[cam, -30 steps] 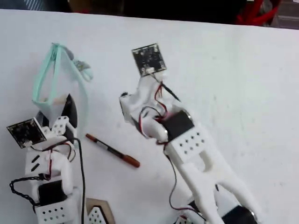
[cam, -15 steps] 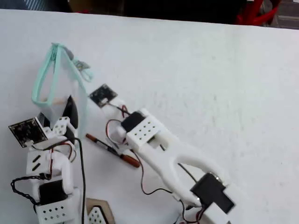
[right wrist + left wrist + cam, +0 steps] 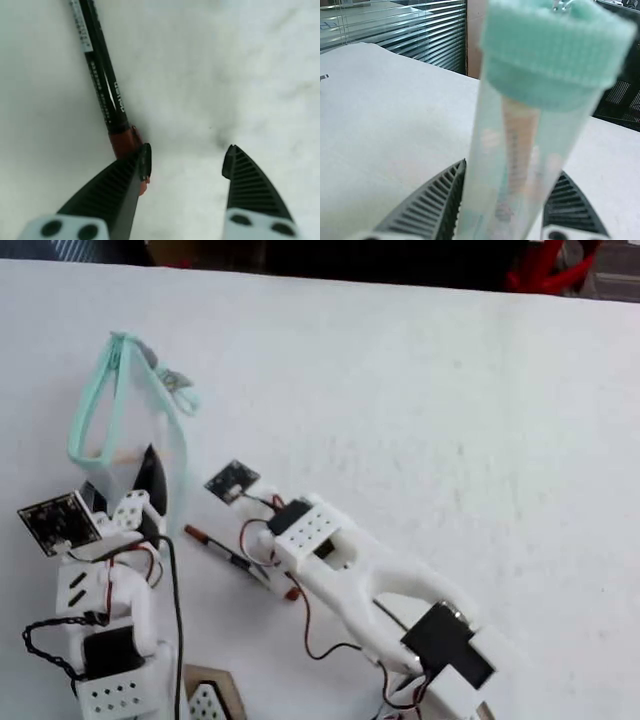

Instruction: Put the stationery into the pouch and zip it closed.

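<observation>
The right hand (image 3: 187, 152) hangs low over the bench (image 3: 450, 390) with its fingers spread, and the pen (image 3: 102, 85) lies flat just off to one side: its red-brown end sits at the tip of one finger and partly under it, while the gap between the fingers holds bare bench. The left hand (image 3: 512, 172) pinches the near end of the mint-edged clear pouch (image 3: 95, 400), which lies near the pen's other end.

White table (image 3: 480, 390), slatted window blinds (image 3: 410, 30) beyond its edge.
</observation>
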Motion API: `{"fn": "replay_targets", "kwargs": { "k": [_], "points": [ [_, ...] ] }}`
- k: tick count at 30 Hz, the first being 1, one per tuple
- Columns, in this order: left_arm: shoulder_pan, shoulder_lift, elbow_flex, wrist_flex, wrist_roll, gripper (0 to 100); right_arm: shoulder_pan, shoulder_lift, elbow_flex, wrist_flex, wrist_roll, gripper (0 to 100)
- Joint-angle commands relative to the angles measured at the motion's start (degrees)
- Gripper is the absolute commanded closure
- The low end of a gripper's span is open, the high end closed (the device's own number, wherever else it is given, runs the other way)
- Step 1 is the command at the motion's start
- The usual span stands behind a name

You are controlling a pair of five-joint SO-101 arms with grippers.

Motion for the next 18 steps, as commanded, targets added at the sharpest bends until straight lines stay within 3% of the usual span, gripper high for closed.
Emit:
{"fn": "replay_targets", "kwargs": {
  "k": [1, 9, 18],
  "points": [
    [0.04, -0.66, -0.62, -1.58, 0.0, 76, -0.57, -6.11, 0.09, -0.48, 0.62, 76.9],
    [1.1, -0.66, -0.53, -1.58, 0.0, 76, -4.35, -18.15, 7.38, -1.36, -2.2, 76.9],
    [1.01, -0.66, -0.53, -1.58, 0.0, 76, -4.44, -8.92, 8.26, -5.41, -2.37, 76.9]
  ]
}}
